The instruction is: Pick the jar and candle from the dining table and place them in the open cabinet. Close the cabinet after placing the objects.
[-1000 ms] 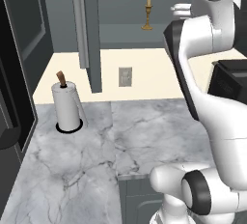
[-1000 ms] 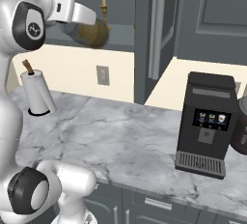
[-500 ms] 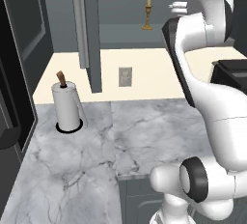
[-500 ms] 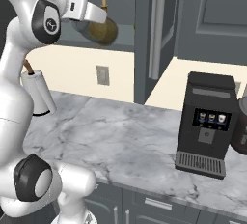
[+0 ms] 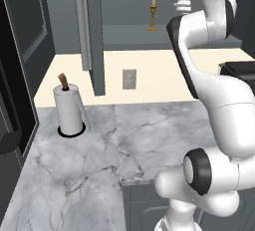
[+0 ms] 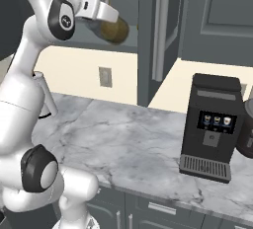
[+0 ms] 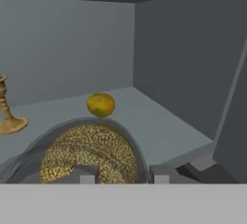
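On the cabinet (image 7: 183, 59) shelf stands the brass-based candle (image 7: 6, 117); a round yellow-orange fruit (image 7: 101, 105) sits mid-shelf. Before the shelf's front edge, the gripper (image 7: 120, 174) clasps the glass jar (image 7: 87, 153), its olive-brown grainy filling showing.

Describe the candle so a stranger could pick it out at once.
Look inside the open cabinet above the marble counter. On its shelf stands the candle: a thin pale-yellow stick in a small brass holder with a flared base. It is taller and slimmer than the round orange fruit nearby.
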Robot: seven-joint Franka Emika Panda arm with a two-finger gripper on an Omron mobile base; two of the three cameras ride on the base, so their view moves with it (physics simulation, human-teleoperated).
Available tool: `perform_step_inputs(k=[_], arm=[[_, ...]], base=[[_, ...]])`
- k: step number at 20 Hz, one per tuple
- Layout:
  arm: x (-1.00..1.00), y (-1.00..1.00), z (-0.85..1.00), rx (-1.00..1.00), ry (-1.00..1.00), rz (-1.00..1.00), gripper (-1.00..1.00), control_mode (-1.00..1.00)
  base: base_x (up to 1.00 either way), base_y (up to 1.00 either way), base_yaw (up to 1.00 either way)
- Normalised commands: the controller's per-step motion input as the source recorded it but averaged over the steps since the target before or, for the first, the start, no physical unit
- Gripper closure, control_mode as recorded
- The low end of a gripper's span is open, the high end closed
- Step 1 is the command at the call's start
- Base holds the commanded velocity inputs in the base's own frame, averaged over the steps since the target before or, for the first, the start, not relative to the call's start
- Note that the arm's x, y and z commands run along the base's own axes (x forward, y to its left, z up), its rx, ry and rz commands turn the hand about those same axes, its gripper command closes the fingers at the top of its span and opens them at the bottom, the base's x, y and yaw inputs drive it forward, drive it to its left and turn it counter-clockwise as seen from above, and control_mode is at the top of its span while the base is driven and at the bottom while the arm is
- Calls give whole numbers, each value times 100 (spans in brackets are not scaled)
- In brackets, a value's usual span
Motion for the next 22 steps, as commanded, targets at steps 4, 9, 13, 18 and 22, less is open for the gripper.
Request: perform_step_inputs(k=[4, 9, 13, 18, 22], arm=[[44, -11, 0, 4, 0, 0, 100, -100], [42, -12, 0, 2, 0, 0, 100, -100], [31, -16, -1, 0, 1, -2, 100, -100], [8, -5, 0, 1, 4, -3, 100, -100], [13, 1, 0, 0, 4, -1, 100, -100]], base=[[0, 0, 0], [0, 0, 0], [0, 0, 0], [0, 0, 0], [0, 0, 0]])
